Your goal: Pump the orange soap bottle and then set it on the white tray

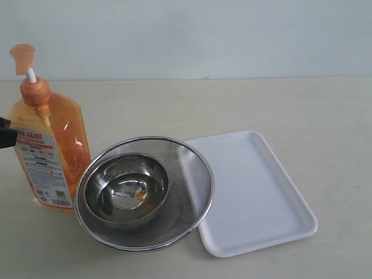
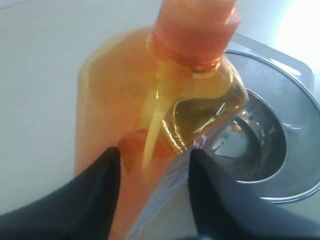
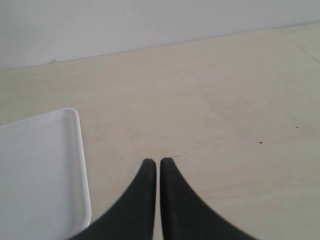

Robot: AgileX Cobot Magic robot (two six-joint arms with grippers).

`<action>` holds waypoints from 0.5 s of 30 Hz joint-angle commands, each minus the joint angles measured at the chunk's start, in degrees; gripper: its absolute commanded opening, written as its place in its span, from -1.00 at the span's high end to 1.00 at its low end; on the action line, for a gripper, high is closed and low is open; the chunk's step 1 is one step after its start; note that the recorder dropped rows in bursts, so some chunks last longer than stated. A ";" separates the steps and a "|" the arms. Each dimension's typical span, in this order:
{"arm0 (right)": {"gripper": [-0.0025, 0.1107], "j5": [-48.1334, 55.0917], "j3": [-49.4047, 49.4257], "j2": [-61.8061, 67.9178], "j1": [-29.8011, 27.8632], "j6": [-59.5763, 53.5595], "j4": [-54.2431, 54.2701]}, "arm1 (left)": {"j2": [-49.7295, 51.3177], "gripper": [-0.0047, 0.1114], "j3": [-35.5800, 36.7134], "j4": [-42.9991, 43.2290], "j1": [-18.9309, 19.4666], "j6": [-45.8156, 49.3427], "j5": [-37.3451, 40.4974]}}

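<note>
The left gripper [image 2: 155,156] has its two black fingers [image 2: 100,190] set either side of the orange soap bottle [image 1: 49,145], high on the body just beneath the shoulder. Whether the pads are already pressing the plastic or only flanking it I cannot tell from this close, blurred wrist view. The right gripper [image 3: 158,163] is pressed together on nothing, over bare table beside a corner of the white tray [image 3: 40,175]. The bottle stands upright at the left of the exterior view, just beside the mesh strainer [image 1: 192,174] (a steel bowl [image 1: 129,187] sits inside it), with the tray beyond the strainer. Mostly full, the bottle will likely be heavy, smooth and a little squashy. A firm hold across the mid-body, near the label, should suit it better than the pump nozzle [image 1: 23,57].
</note>
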 commanded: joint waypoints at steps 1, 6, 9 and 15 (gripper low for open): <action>0.96 -0.24 -0.03 -0.31 -0.05 0.20 -0.30 | -0.17 0.40 0.28 0.21 -0.30 0.19 2.17; 0.96 -0.24 -0.03 -0.31 -0.05 0.20 -0.30 | -0.17 0.56 0.28 0.44 -0.19 -0.11 3.43; 0.96 -0.24 -0.03 -0.31 -0.05 0.20 -0.30 | -0.17 0.58 0.28 0.58 -0.19 -0.42 4.79; 0.96 -0.24 -0.03 -0.31 -0.05 0.20 -0.30 | -0.38 0.58 0.28 0.51 -0.19 -4.11 4.79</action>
